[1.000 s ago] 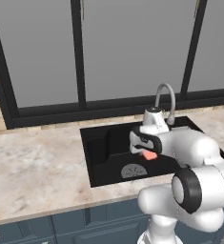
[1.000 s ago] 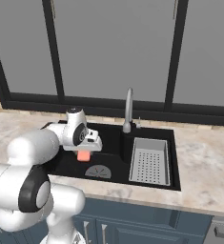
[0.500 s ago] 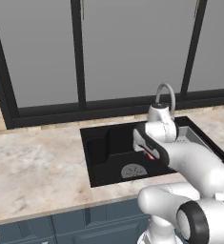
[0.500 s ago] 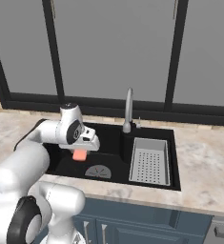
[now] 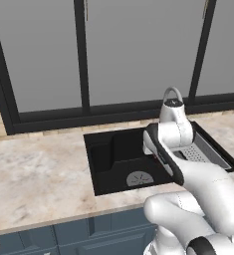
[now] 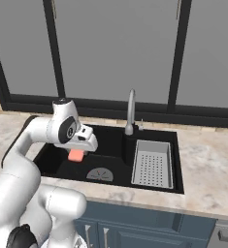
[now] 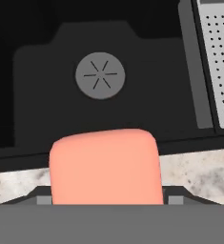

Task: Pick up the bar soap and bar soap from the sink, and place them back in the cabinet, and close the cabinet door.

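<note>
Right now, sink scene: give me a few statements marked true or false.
1. A bar soap sits at the claw, above the sink. True.
2. The draining tray is stacked with plates. False: its perforated surface is bare.
3. The faucet stands at the back edge of the sink. True.
4. The soap is blue. False: it is salmon-orange.
5. The round drain lies in the basin floor. True.

Salmon bar soap (image 7: 105, 167) — flat, round-cornered — above the black sink (image 6: 113, 160) (grey drain below)
</note>
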